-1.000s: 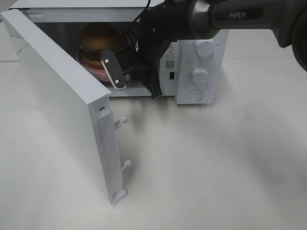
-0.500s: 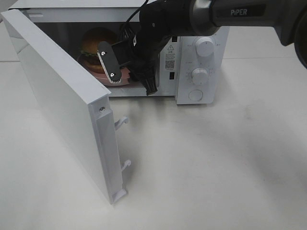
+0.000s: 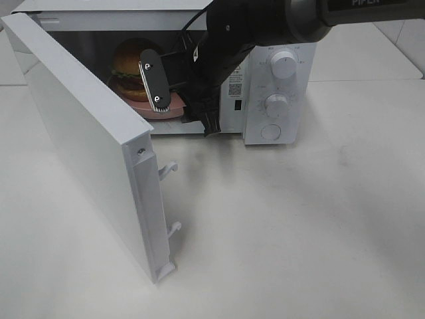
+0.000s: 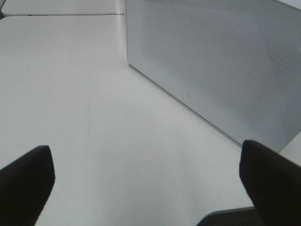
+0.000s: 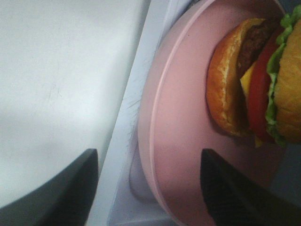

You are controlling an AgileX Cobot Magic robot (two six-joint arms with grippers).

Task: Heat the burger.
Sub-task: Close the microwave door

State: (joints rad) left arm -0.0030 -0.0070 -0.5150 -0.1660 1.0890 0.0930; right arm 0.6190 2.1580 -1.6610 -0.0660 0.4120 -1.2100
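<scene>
Deep inside the microwave (image 3: 279, 80), beyond the right gripper (image 3: 184, 114) at its doorway, the burger (image 3: 129, 65) sits on the pink plate (image 5: 174, 99), the jaws spread wide and holding nothing.

The right tool (image 3: 186, 110) hides part of the burger (image 3: 129, 65) and its pink plate (image 3: 170, 111).

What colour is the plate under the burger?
Pink plate, clearest in the right wrist view.
</scene>
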